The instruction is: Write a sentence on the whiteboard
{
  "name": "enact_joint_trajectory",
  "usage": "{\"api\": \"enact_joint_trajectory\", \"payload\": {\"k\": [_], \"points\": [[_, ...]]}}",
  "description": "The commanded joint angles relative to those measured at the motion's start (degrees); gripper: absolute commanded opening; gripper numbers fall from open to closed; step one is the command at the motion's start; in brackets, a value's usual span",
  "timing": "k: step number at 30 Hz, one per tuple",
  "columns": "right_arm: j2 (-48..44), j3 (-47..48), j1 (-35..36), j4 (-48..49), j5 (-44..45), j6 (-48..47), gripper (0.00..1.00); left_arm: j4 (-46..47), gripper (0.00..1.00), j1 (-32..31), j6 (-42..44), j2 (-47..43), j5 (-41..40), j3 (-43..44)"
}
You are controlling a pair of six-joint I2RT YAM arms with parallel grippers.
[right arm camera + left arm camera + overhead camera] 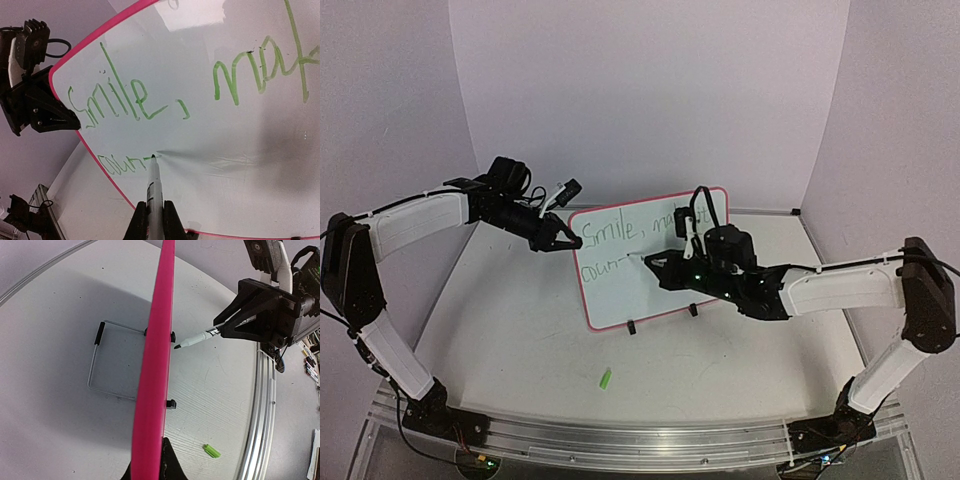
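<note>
The whiteboard (645, 295) stands upright on the table, red-pink rim, two black clip feet (632, 327). The sentence (610, 236) is in green: "Smile, ma…" on top and "coun" plus a short stroke below (120, 164); my right arm hides the rest. My left gripper (564, 241) is shut on the board's left edge; in the left wrist view (149, 462) the rim (155, 365) runs edge-on between its fingers. My right gripper (662, 265) is shut on a marker (154, 190), whose tip is just off the board, right of "coun". The marker also shows in the left wrist view (195, 340).
A small green marker cap (606, 378) lies on the table in front of the board, also seen in the left wrist view (211, 451). A wire stand (95, 365) props the board from behind. The metal rail (620, 440) runs along the near edge.
</note>
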Motion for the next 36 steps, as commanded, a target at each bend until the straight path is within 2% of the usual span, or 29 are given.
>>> {"api": "enact_joint_trajectory", "payload": {"k": [1,24,36], "points": [[-1.1,2.0,-0.2,2.2,-3.2,-1.0,0.0,0.4,0.0,0.1,3.9,-0.8,-7.3,0.6],[3.3,4.1,-2.3,2.3,-3.7,0.3,0.0,0.4,0.0,0.0,3.8,-0.7,-7.2,0.7],[3.6,1.2,-2.3,2.3,-3.7,2.2,0.0,0.4,0.0,0.0,3.8,-0.8,-7.2,0.6]]}}
